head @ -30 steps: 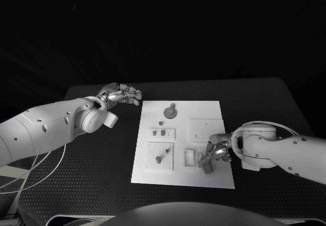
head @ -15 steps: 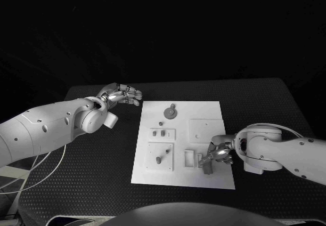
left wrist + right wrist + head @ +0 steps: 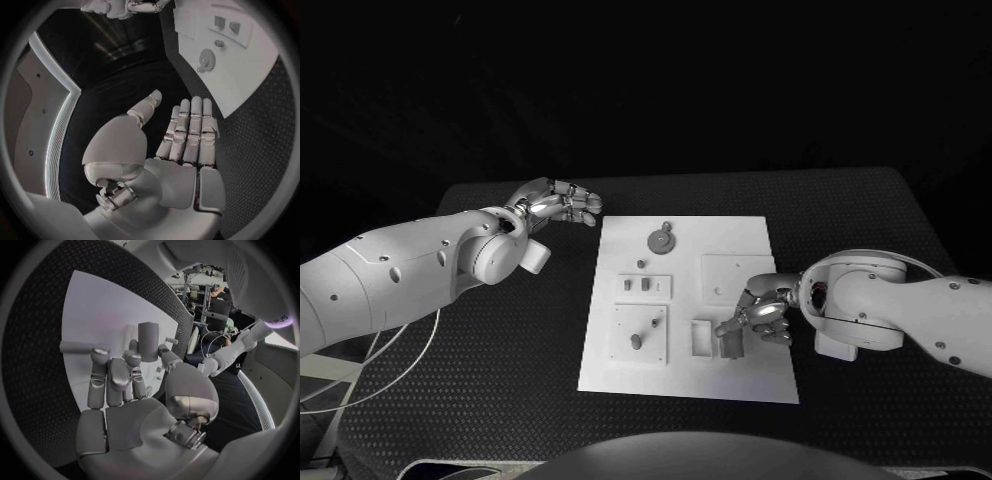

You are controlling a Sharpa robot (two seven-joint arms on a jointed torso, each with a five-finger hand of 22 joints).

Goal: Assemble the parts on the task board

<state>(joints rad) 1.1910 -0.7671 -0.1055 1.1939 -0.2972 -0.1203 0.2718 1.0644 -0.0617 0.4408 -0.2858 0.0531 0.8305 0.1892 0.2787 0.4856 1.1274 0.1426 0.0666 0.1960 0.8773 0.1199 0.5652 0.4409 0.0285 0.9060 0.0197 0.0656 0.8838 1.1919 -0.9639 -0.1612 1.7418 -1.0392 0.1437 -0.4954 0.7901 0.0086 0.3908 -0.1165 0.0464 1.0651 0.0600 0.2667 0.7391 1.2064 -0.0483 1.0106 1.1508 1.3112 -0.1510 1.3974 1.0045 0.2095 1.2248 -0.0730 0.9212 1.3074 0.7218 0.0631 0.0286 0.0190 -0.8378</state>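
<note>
The white task board [image 3: 750,240] lies mid-table. On it are a round grey part [image 3: 661,238], a small peg [image 3: 640,263] and small grey pieces in raised plates [image 3: 642,284]. My right hand [image 3: 762,318] hovers over the board's near right area and pinches a grey block part [image 3: 728,340] between thumb and fingers; the block stands over a slot beside a rectangular recess [image 3: 697,339]. In the right wrist view the block [image 3: 148,341] stands upright at the fingertips [image 3: 132,360]. My left hand [image 3: 560,203] rests off the board's far left corner, fingers apart, holding nothing [image 3: 181,145].
A flat raised plate with small holes sits on the board just beyond my right hand. The left wrist view shows the board [image 3: 250,75] with the round part [image 3: 206,60] beside my left hand. Black table [image 3: 502,340] surrounds the board on all sides.
My right hand has moved slightly away from the board's near edge, carrying the grey block, which now stands more upright. The left hand has stayed still.
</note>
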